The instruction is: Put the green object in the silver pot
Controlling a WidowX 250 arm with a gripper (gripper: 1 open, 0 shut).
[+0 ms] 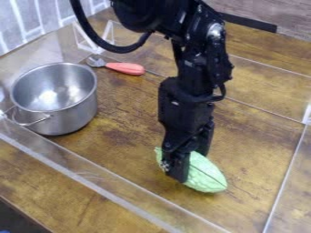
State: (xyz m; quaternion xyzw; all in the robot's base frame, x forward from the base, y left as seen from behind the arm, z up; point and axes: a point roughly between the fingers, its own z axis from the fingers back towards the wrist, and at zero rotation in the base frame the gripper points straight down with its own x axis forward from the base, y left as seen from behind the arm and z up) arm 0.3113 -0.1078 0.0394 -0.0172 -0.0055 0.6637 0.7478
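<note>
— Item 1, from where I stand: bumpy light-green gourd, on the wooden bench, outside the pot. Item 2: black gripper, jaws closed about the gourd's near-pot end. Step in hand?
— Grasping, I judge; the lift is yet to be made. Item 3: shiny steel pot, upright, open-topped, well apart from the gourd. Next move: raise item 1 above the rim, carry it across, lower and release.
</note>
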